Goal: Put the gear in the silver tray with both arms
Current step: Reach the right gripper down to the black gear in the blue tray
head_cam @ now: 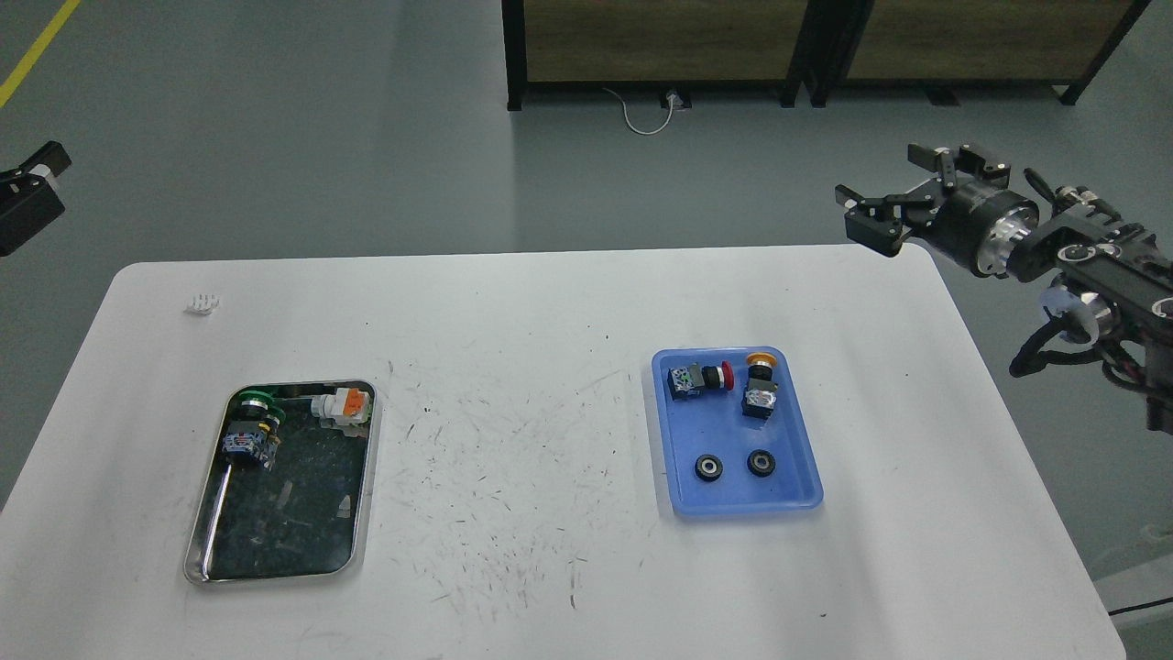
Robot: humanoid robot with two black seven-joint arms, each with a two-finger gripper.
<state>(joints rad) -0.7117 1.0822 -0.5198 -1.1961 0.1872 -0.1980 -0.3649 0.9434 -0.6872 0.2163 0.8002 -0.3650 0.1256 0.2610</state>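
Note:
The silver tray [365,513] lies on the left of the white table. It holds a green-capped switch [249,429] and an orange-and-white part [343,405]. Two small black round gears [708,467] [761,462] lie side by side in the near part of the blue plastic tray [733,429] on the right. My right gripper [903,191] is open and empty, in the air above the table's far right corner, well beyond the blue tray. Only a black end of my left arm [27,197] shows at the left edge, off the table.
The blue tray also holds a red-capped button [698,378] and a yellow-capped button [760,385]. A small white piece [202,303] lies near the table's far left corner. Dark shelving stands on the floor behind the table.

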